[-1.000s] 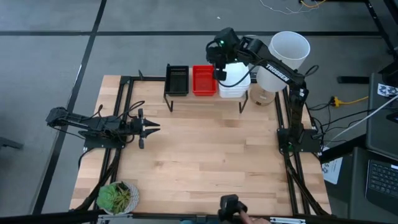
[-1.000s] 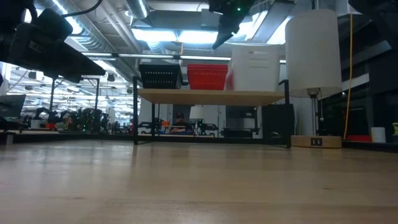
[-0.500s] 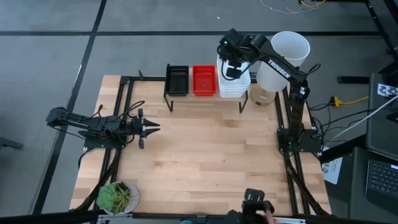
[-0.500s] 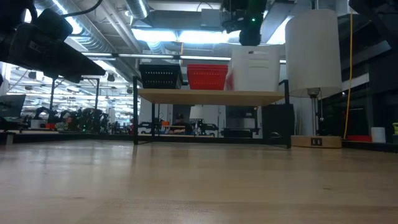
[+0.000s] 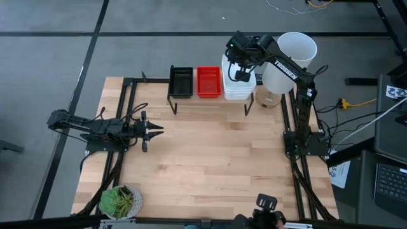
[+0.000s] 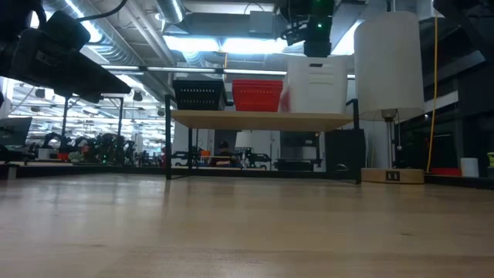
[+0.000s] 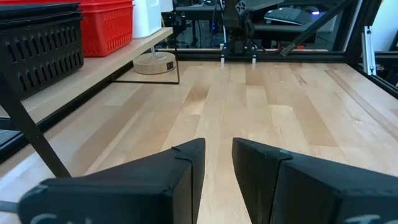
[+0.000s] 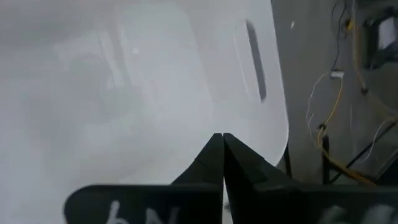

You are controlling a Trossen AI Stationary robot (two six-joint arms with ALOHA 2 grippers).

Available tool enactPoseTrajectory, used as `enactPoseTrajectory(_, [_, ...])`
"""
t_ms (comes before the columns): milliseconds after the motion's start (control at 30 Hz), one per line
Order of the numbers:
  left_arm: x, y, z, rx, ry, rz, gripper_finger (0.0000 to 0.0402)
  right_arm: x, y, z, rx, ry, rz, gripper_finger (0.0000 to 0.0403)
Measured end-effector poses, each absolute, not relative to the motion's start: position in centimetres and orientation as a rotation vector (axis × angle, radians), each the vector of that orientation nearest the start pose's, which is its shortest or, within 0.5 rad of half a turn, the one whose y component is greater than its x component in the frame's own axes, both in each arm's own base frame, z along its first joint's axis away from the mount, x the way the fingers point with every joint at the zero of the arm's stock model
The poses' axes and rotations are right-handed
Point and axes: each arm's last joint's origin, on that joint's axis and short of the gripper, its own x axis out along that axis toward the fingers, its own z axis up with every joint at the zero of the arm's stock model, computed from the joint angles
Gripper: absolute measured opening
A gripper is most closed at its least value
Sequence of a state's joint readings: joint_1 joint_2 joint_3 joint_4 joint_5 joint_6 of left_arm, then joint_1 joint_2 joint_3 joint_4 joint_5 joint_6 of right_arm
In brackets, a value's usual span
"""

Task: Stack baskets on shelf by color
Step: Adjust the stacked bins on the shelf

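Right gripper [image 5: 241,72] fingers pressed together, empty, above white plastic basket stack [image 5: 238,87] on light-wood shelf [image 6: 262,120]. Left gripper [image 5: 155,129] slightly parted, over tabletop [image 5: 210,152].

White capital letters reading "TROSSEN" run along the right arm's upper link [image 5: 284,69], toward four o'clock over the tabletop in the high view. Pale marks at the base of the right claw's housing [image 8: 118,210] are too partial to read.

Shelf [image 5: 210,100] at desk's far edge carries black basket [image 5: 181,81], red basket [image 5: 208,81], white stack [image 5: 236,89], side by side.
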State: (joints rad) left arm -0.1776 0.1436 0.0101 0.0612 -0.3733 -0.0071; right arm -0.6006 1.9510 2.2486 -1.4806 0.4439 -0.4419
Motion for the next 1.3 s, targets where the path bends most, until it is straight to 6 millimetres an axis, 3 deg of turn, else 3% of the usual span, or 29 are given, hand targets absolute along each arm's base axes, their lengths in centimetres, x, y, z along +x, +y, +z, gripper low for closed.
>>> enactPoseTrajectory(333, [10.4,-0.8,16.1,0.012,0.069,0.196,0.0074,28.7,-22.3,38.8,-0.12,1.436,-0.684,0.0001])
enactPoseTrajectory(1300, [10.4,-0.8,16.1,0.013,0.069,0.196,0.0075,28.5,-22.4,38.8,-0.017,1.402,-0.782,0.0])
